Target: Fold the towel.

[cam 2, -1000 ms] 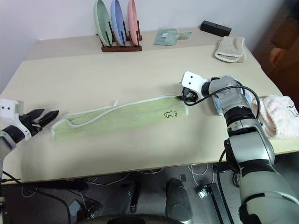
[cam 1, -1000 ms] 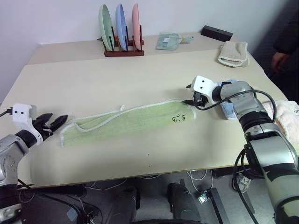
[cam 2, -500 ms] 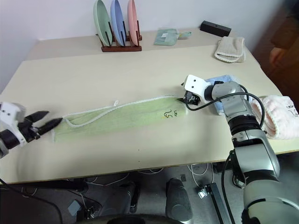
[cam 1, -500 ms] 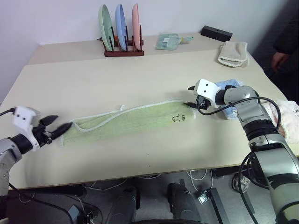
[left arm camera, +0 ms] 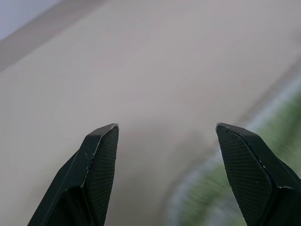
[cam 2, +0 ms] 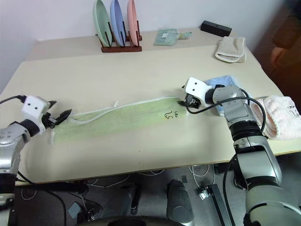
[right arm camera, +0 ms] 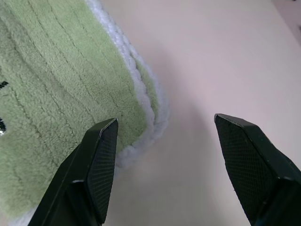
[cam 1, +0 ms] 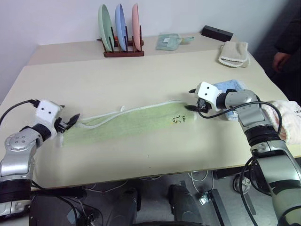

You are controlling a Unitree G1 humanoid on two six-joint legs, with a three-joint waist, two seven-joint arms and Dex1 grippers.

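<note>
Left eye view: my left hand (cam 1: 71, 120) and right hand (cam 1: 192, 100), both spread, flank the towel (cam 1: 127, 123), seemingly untouched, on the bench (cam 1: 141, 75).

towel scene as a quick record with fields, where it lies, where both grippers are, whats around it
towel: light green towel, folded into a long strip, flat on the table
logo: small dark mark near its right end
left gripper: at the towel's left end, fingers open, nothing held
right gripper: at the towel's right end, fingers open, nothing held
nearby: light blue towel under the right arm, beige towel at the far right
far edge: rack of three plates
</note>
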